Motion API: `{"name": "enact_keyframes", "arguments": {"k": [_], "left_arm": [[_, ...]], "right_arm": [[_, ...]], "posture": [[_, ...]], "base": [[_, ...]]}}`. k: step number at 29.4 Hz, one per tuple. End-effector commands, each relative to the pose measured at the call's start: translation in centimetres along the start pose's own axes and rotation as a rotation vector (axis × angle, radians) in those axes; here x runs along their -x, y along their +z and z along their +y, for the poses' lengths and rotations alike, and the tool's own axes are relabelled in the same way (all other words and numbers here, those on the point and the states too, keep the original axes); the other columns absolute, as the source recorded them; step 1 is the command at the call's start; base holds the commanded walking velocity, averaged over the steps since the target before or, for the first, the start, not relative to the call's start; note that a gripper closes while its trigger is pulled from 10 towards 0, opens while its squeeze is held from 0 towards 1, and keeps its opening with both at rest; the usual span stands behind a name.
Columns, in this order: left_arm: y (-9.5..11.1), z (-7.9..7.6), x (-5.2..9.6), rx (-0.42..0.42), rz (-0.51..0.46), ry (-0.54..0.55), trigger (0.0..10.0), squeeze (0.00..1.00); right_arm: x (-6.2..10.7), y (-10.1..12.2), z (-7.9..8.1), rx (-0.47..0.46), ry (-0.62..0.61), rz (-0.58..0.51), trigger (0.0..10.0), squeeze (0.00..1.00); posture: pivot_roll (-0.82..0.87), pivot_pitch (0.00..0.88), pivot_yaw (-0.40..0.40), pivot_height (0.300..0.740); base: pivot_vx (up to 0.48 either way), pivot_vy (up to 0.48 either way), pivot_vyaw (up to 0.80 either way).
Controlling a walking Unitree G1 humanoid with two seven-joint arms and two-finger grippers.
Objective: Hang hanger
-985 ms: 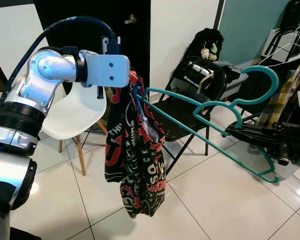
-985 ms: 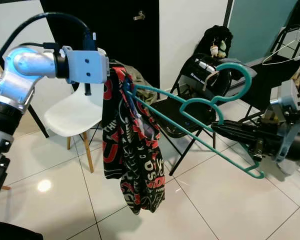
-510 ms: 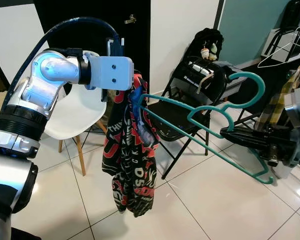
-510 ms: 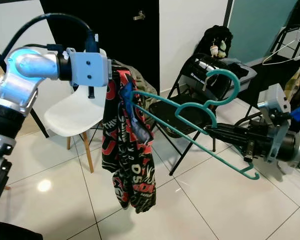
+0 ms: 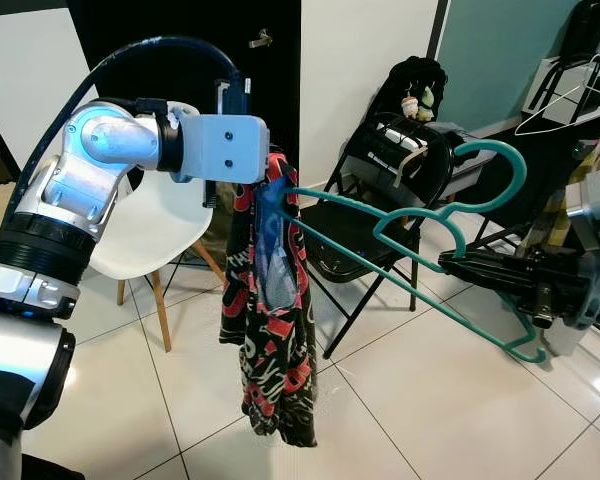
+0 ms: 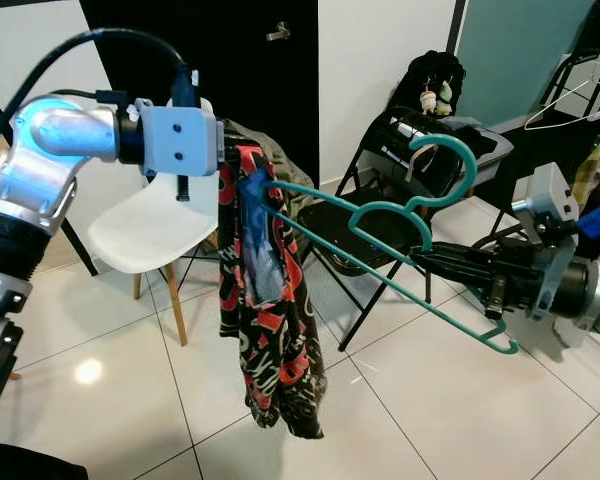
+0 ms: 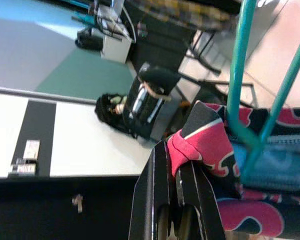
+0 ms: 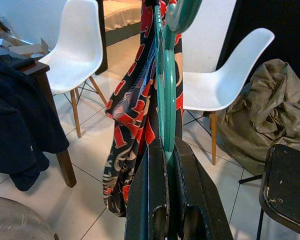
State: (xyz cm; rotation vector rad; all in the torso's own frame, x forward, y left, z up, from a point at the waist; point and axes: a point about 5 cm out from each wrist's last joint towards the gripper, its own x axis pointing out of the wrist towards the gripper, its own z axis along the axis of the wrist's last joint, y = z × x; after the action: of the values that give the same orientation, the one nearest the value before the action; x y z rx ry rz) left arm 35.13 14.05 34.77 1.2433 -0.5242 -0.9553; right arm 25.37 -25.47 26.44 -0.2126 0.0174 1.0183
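Left eye view: left fingers point(image 7: 177, 200) pinch garment point(image 5: 272, 320); right fingers point(image 8: 165, 165) clamp hanger point(image 5: 420, 240).

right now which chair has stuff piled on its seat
Neither chair close by: the black folding chair behind the teal hanger has bags and a small toy at its backrest, not on its seat. The white chair by the left arm has a bare seat.

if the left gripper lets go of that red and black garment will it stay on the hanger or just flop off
Probably flops: the garment hangs limp in long folds, so it looks soft and light. Only one end of the teal hanger is inside it, and the left gripper pinches the cloth, so it would likely slide off the slanted arm.
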Motion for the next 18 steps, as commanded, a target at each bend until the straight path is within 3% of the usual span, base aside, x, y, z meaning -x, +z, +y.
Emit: {"name": "enact_keyframes", "arguments": {"k": [1, 11, 16, 18], "left_arm": [[-0.4, 0.4, 0.8, -0.013, 0.032, 0.026, 10.0, 0.00], [-0.3, 0.4, 0.8, -0.006, 0.027, 0.028, 10.0, 0.00], [0.1, 0.4, 0.6, -0.001, -0.004, 0.023, 10.0, 0.00], [1.0, 0.2, 0.3, 0.008, -0.072, 0.008, 10.0, 0.00]], "right_arm": [[0.3, 0.2, 0.0, 0.015, -0.016, 0.003, 10.0, 0.00], [1.1, 0.0, 0.3, 0.006, -0.035, 0.024, 10.0, 0.00], [1.2, 0.0, 0.2, 0.007, -0.044, 0.026, 10.0, 0.00], [1.1, 0.1, 0.1, 0.007, -0.047, 0.023, 10.0, 0.00]], "posture": [[-0.05, 0.000, 0.027, 0.740], [-0.06, 0.000, 0.029, 0.740], [-0.06, 0.000, 0.028, 0.740], [-0.06, 0.000, 0.025, 0.740]], "base": [[0.000, 0.000, 0.00], [0.000, 0.000, 0.00], [0.000, 0.000, 0.00], [0.000, 0.000, 0.00]]}}
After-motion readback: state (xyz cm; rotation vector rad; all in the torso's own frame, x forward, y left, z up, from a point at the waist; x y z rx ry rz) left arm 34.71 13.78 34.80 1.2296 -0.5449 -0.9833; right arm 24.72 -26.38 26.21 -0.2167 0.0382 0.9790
